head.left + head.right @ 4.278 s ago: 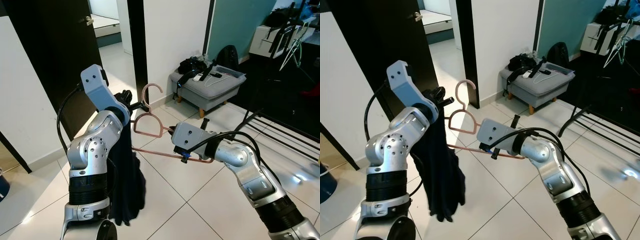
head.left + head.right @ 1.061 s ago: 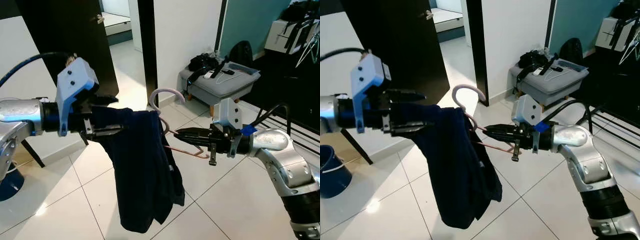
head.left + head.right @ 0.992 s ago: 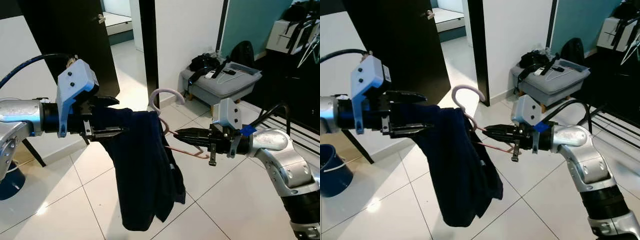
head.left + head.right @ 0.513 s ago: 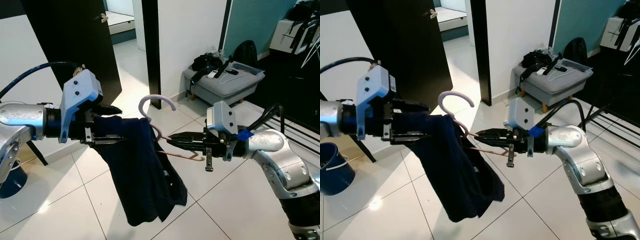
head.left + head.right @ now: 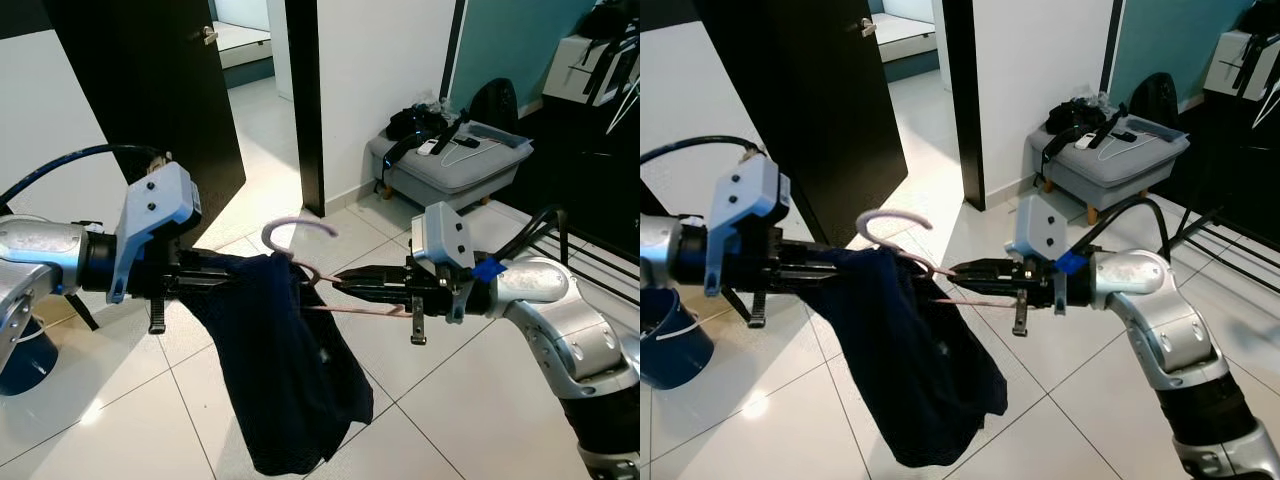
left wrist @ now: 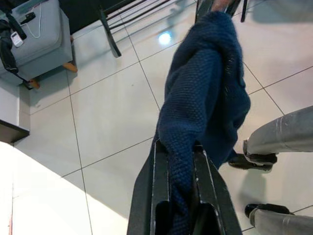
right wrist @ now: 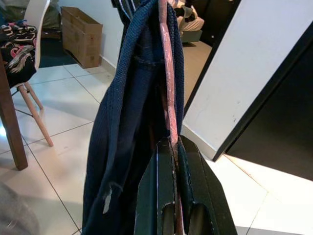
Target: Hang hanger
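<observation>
That dark blue knit garment (image 5: 290, 370) is dangling mid-air over the tiled floor (image 5: 430, 400) between both arms, left gripper (image 6: 178, 161) pinching its fabric, right gripper (image 7: 169, 147) clamped on the pink hanger (image 5: 300, 245) inside it.

hanger (image 5: 345, 306): left half hidden under dark garment (image 5: 290, 380) | hook (image 5: 298, 231): motion-blurred

Garment (image 5: 290, 370) hangs from hanger (image 5: 300, 250) between left tool (image 5: 215, 275) and right tool (image 5: 350, 283)
</observation>
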You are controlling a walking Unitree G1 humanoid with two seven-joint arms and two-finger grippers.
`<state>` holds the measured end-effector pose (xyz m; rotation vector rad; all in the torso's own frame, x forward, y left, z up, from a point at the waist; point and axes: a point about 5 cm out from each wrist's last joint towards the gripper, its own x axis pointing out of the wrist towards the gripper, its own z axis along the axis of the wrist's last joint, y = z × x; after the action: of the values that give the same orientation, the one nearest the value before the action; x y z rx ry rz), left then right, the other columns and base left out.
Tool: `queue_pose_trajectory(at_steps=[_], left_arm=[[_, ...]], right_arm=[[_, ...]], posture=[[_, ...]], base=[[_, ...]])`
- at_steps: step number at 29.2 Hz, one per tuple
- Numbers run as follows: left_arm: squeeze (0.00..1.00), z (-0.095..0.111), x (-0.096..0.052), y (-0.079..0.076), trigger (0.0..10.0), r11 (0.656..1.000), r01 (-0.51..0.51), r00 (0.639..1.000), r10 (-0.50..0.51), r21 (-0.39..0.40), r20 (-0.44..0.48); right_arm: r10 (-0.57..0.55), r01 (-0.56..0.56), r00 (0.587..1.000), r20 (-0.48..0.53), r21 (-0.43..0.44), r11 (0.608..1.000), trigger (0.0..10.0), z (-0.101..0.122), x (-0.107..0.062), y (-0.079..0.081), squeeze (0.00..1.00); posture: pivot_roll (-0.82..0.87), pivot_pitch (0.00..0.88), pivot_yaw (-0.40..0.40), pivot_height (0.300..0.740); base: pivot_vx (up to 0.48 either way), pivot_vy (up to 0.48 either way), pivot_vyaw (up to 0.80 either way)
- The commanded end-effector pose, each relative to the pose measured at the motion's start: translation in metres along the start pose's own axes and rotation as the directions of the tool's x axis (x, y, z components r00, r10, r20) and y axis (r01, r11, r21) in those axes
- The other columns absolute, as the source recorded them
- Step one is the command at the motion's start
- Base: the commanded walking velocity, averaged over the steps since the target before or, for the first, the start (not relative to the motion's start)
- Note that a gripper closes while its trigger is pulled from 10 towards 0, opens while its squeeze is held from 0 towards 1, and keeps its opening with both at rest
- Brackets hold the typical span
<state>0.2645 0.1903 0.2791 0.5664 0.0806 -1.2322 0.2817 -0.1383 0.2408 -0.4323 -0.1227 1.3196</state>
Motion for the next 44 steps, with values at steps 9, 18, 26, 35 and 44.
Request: queue_pose_trajectory(at_steps=[9, 18, 26, 35, 44], left_arm=[[0.0, 0.0, 0.0, -0.001, 0.0, 1.0, 0.018, 0.999, -0.018, 0.016, -0.033], [0.0, 0.001, -0.009, 0.013, 0.0, 0.996, -0.072, 0.997, 0.074, 0.062, -0.032], [0.0, 0.013, -0.037, 0.045, 0.0, 0.952, -0.273, 0.96, 0.278, 0.139, -0.019], [0.0, 0.029, -0.031, 0.047, 3.4, 0.943, -0.302, 0.952, 0.291, 0.138, 0.094], [0.0, 0.042, -0.025, 0.056, 10.0, 0.929, -0.336, 0.933, 0.307, 0.152, 0.188]], right_arm=[[-0.033, 0.029, 0.995, 0.096, 0.042, 0.999, 10.0, 0.01, 0.008, -0.002, 1.0], [-0.205, 0.189, 0.973, 0.107, 0.137, 0.972, 10.0, -0.001, -0.02, -0.022, 1.0], [-0.401, 0.355, 0.906, 0.136, 0.272, 0.895, 10.0, -0.006, -0.094, -0.034, 1.0], [-0.154, 0.089, 0.983, 0.101, 0.467, 0.879, 10.0, -0.043, -0.077, 0.03, 0.0], [-0.2, 0.137, 0.976, 0.088, 0.469, 0.872, 10.0, -0.059, -0.044, 0.027, 0.0]], posture=[[-0.04, 0.0, 0.102, 0.74], [-0.04, 0.0, 0.1, 0.74], [-0.05, 0.0, 0.098, 0.74], [-0.06, 0.0, 0.103, 0.74], [-0.05, 0.0, 0.101, 0.74]], base=[[0.0, 0.0, 0.0], [0.0, 0.0, 0.0], [0.0, 0.0, 0.0], [0.0, 0.0, 0.0], [0.0, 0.0, 0.0]])
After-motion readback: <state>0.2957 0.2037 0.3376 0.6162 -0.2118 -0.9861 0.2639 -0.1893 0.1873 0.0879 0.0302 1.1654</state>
